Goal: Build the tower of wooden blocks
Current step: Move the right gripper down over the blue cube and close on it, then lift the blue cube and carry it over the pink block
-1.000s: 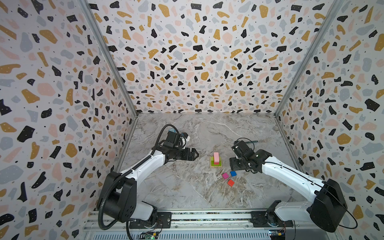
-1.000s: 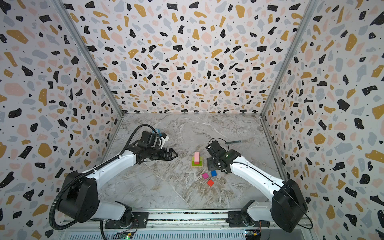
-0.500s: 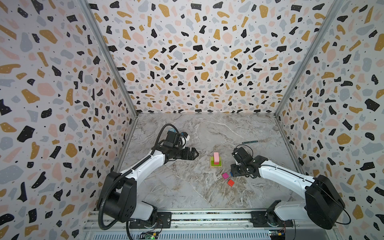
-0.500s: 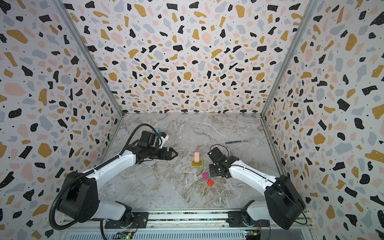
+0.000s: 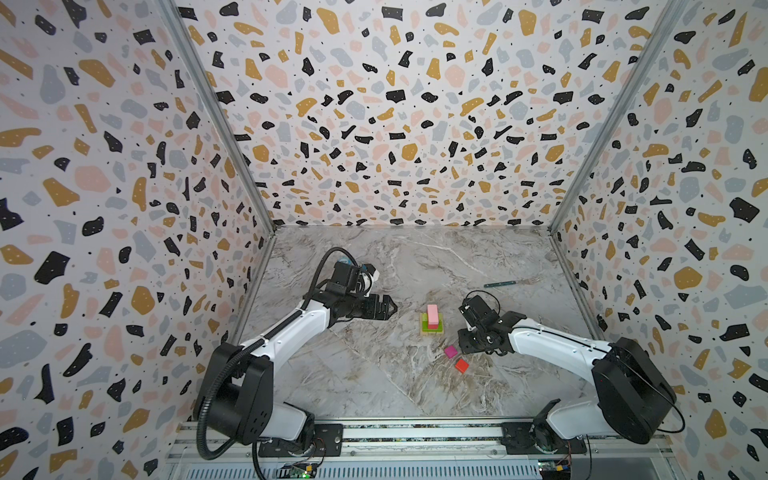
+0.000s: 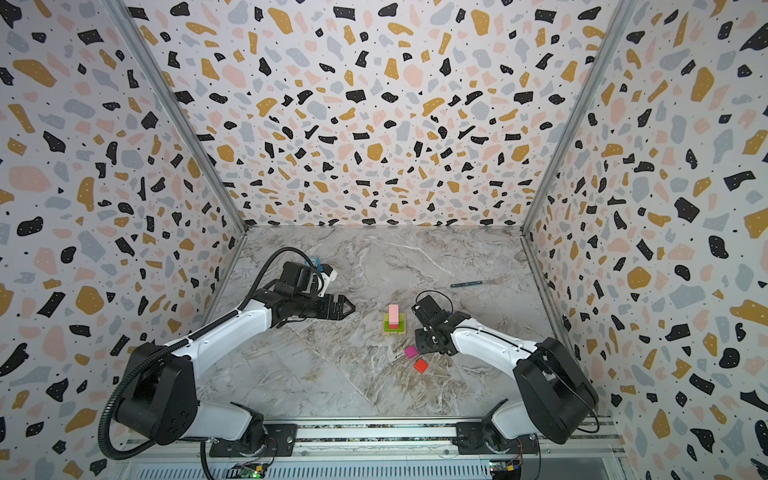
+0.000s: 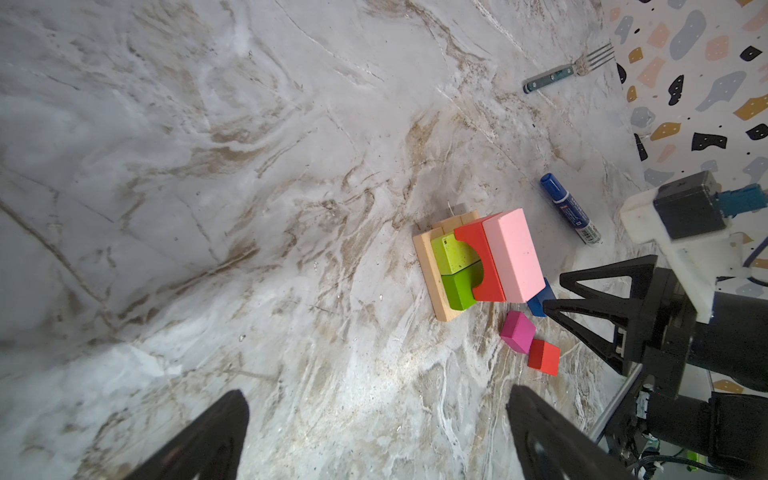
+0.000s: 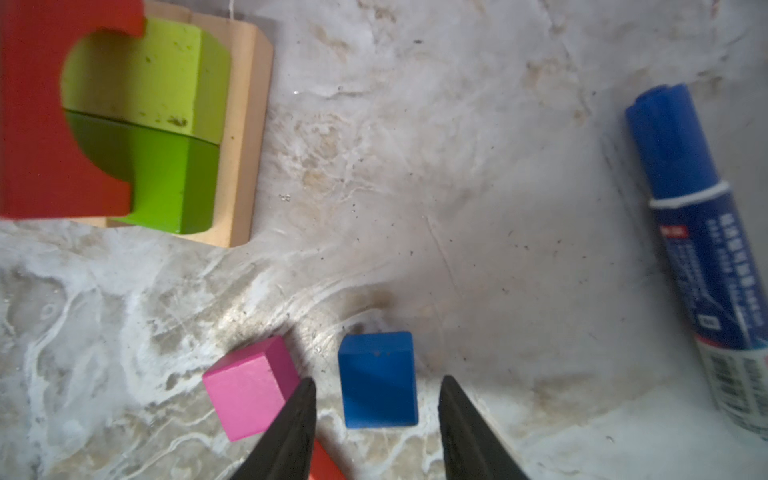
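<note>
The tower point(image 5: 432, 323) point(image 6: 393, 323) stands mid-table: a tan base point(image 7: 434, 270), two green blocks point(image 8: 166, 124), then a red arch point(image 7: 478, 266) under a pink block point(image 7: 513, 255). My right gripper point(image 8: 377, 380) point(image 5: 465, 345) is low at the table and open. Its fingers straddle the blue cube point(image 8: 377, 378) with a gap on each side. That cube is hidden in both top views. A magenta cube point(image 8: 249, 386) point(image 5: 450, 352) and an orange-red cube point(image 5: 461, 365) point(image 6: 420, 365) lie beside it. My left gripper point(image 5: 392, 308) point(image 7: 376, 395) hovers open and empty, left of the tower.
A blue-capped marker pen point(image 7: 571, 214) point(image 8: 702, 249) lies on the far side of the tower, close to the right arm. A fork point(image 5: 500, 284) point(image 7: 569, 68) rests near the back right wall. Patterned walls close in three sides.
My right gripper came forward and down over the blue cube, which it now hides in the top views, and its jaws narrowed. The left arm stayed still.
</note>
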`<state>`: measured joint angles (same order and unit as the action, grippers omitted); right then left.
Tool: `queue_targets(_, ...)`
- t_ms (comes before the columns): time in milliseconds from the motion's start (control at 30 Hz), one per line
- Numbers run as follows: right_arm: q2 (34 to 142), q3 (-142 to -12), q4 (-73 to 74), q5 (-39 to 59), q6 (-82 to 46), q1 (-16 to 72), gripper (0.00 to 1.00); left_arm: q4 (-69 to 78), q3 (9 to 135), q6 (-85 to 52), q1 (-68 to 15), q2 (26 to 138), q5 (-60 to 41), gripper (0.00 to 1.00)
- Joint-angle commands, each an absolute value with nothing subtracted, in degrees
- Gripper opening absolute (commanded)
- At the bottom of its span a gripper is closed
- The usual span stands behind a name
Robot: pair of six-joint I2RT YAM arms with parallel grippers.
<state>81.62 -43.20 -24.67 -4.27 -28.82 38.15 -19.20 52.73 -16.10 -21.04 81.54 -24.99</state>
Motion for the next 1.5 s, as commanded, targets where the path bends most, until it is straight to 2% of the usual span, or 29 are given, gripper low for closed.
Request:
queue_targets(0,82.2,-42.8,-24.7,-4.7,-28.6,38.1,0.48,-18.1,52.1,-16.0,-20.8,80.4,-25.1,0.98)
queue_targets(1067,83.6,-44.1,-26.1,-7.1,-29.7,38.4,0.33,-18.1,52.2,-16.2,-20.7,80.7,-25.1,0.98)
queue_targets(1233,82.7,-46.7,-29.5,-8.1,-31.0,38.4,0.29,-18.3,52.1,-16.2,-20.7,80.7,-25.2,0.98)
queue_targets(1467,81.8,-53.1,-37.4,-9.2,-33.7,38.5,0.29,-18.5,52.1,-16.4,-20.7,80.3,-25.5,0.98)
